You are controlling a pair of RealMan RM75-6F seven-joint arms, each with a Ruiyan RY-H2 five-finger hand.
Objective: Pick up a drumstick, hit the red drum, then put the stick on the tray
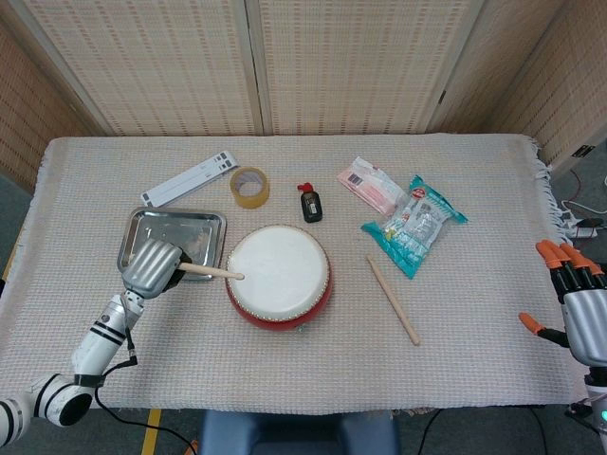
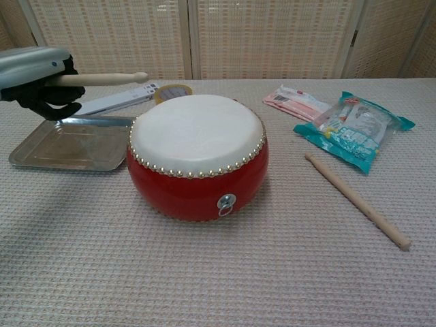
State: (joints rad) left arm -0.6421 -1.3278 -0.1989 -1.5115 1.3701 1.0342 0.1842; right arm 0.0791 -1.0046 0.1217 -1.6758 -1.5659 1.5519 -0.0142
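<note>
My left hand [image 1: 152, 267] [image 2: 37, 78] grips a wooden drumstick [image 1: 211, 272] [image 2: 102, 78] by its butt, left of the red drum [image 1: 279, 277] [image 2: 197, 157]. The stick lies almost level, its rounded tip hovering over the left edge of the white drumhead. In the chest view the tip shows a little above the skin. Under and behind the hand lies the steel tray [image 1: 169, 234] [image 2: 68, 144]. A second drumstick [image 1: 393, 300] [image 2: 356, 199] lies on the cloth to the drum's right. My right hand [image 1: 575, 301] hangs open off the table's right edge.
Behind the drum lie a white strip [image 1: 188, 180], a tape roll [image 1: 250, 187] and a small black bottle [image 1: 310, 203]. A pink packet [image 1: 371, 185] and a teal snack bag [image 1: 414, 224] sit at the back right. The woven cloth covers the whole table.
</note>
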